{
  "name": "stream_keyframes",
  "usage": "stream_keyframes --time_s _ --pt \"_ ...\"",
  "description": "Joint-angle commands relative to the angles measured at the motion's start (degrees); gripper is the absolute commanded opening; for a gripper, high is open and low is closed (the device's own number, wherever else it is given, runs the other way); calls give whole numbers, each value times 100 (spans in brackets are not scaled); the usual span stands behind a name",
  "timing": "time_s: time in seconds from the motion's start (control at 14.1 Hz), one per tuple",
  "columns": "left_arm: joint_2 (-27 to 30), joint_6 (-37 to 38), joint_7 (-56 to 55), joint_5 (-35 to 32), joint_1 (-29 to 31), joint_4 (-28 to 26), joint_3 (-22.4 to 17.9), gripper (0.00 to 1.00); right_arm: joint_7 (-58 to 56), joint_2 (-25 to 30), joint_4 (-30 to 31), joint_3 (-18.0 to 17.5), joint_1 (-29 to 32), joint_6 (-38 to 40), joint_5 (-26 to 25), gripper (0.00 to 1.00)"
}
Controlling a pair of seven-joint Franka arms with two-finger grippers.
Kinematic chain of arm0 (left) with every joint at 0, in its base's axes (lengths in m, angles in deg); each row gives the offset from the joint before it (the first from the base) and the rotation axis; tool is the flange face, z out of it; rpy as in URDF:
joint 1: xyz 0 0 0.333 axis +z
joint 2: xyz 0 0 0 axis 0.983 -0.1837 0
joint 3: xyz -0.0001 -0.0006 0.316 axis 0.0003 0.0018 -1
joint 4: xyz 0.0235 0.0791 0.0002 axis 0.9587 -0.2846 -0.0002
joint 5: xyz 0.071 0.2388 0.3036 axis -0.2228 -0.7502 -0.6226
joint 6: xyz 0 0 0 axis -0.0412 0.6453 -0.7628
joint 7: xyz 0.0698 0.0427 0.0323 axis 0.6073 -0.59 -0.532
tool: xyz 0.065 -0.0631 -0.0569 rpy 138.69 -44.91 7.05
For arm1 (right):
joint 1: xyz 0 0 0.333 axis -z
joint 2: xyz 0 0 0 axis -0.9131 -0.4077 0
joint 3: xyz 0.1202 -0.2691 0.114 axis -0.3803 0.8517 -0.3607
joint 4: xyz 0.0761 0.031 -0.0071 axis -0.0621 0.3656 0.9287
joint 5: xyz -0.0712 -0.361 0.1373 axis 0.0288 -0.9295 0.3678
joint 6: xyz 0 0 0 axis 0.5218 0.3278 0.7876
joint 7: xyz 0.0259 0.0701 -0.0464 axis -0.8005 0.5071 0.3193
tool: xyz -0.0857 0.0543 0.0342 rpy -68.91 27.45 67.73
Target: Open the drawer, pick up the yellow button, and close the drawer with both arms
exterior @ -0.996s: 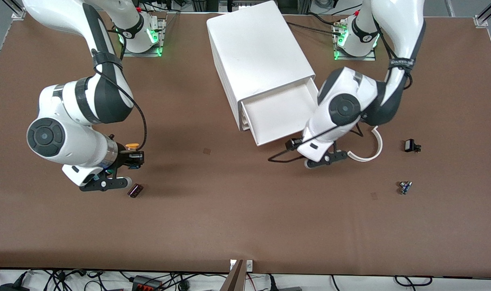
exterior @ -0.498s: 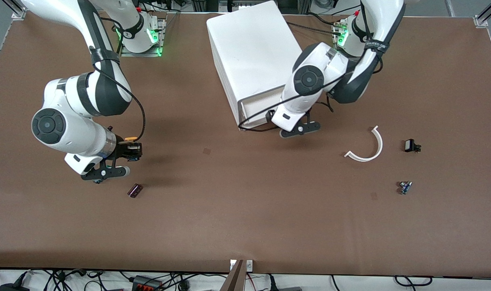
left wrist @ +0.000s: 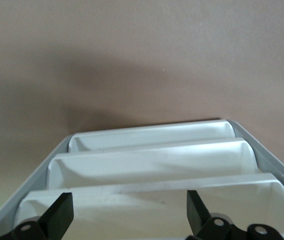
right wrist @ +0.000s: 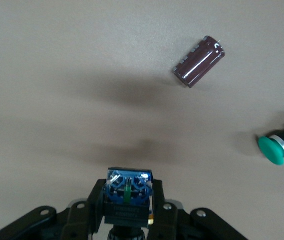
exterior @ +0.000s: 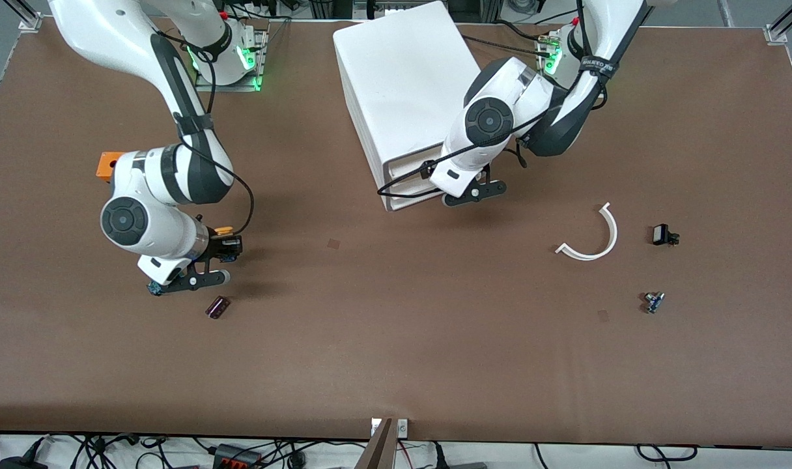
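Observation:
The white cabinet (exterior: 409,85) stands at the back middle of the table. Its top drawer (exterior: 409,172) sits pushed in, level with the other drawer fronts. My left gripper (exterior: 458,189) is open and empty right against the drawer fronts; in the left wrist view the drawer front (left wrist: 146,200) lies between the spread fingers of the left gripper (left wrist: 129,210). My right gripper (exterior: 228,247) is shut on the button (exterior: 223,230), held well above the table toward the right arm's end. In the right wrist view the button's blue body (right wrist: 128,192) sits between the fingers.
A dark red capacitor (exterior: 217,307) and a green-capped button (right wrist: 276,149) lie on the table close to the right gripper. An orange block (exterior: 107,163) sits by the right arm. A white curved strip (exterior: 594,238) and two small parts (exterior: 663,234) (exterior: 653,301) lie toward the left arm's end.
The left gripper pushed the open drawer into the cabinet until it shut. The right arm swung its elbow inward; its gripper kept the button and came down closer to the table.

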Motion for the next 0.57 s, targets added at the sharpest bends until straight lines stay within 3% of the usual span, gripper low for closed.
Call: stream_keyframes --time_s 0.0,0.5 --pt "235 112 0 215 70 -181 144 100 -172 35 392 -85 91 -410 58 0" --pt "174 235 411 118 307 72 83 100 -365 -236 604 -147 38 -1043 84 0"
